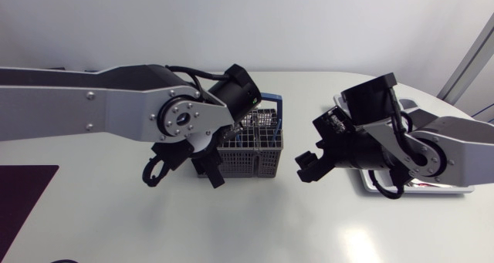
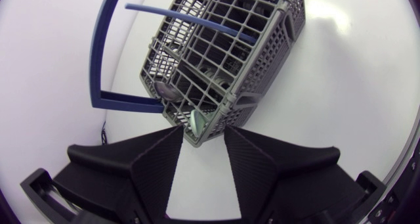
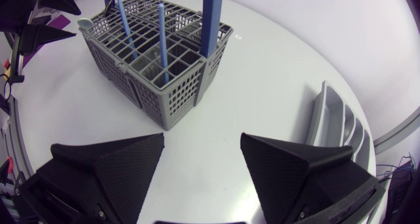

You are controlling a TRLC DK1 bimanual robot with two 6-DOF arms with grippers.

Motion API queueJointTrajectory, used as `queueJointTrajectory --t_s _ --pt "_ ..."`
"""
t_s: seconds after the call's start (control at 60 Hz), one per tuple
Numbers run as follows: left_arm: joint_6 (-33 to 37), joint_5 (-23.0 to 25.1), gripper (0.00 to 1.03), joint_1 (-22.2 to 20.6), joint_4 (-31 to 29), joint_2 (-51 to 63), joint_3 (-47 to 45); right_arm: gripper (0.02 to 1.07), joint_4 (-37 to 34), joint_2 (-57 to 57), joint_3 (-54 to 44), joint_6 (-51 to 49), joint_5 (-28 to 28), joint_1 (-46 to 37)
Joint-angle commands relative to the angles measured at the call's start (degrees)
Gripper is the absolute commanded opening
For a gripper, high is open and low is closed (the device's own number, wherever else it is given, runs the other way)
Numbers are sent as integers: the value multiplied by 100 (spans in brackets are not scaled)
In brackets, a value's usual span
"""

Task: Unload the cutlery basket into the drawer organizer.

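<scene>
The grey mesh basket [image 1: 255,143] is stood upright on the white tabletop [image 1: 255,224], near its middle. A blue handle [image 3: 211,20] is raised over it, and thin blue cutlery [image 3: 161,43] is seen standing in its compartments. In the left wrist view a spoon bowl [image 2: 197,120] is seen pressed against the mesh at one corner.

The left fingers [image 1: 214,174] are held at the basket's near left corner, well above the tabletop. In the left wrist view these fingers [image 2: 157,165] are spread apart, with that corner just at their tips; whether it is touched cannot be told.

The right fingers [image 1: 306,168] are placed just to the right of the basket, clear of it. In the right wrist view they [image 3: 111,165] are seen wide apart with only bare tabletop between them, and the basket lies ahead of them.

The white organizer [image 1: 417,187] is set at the tabletop's right side, largely covered by the right arm [image 1: 421,151]. Its ribbed dividers [image 3: 335,122] are seen beside the right fingers.
</scene>
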Motion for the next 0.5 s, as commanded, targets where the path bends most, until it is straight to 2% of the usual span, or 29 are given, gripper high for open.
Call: queueJointTrajectory --t_s 0.0,0.433,0.483 --pt "-113 -176 46 33 81 134 -3 87 50 104 -68 -44 43 37" --pt "-96 -360 42 227 424 433 -38 87 129 165 -111 -62 43 37" --pt "-96 -369 38 227 459 442 -56 87 129 165 -129 -62 43 37"
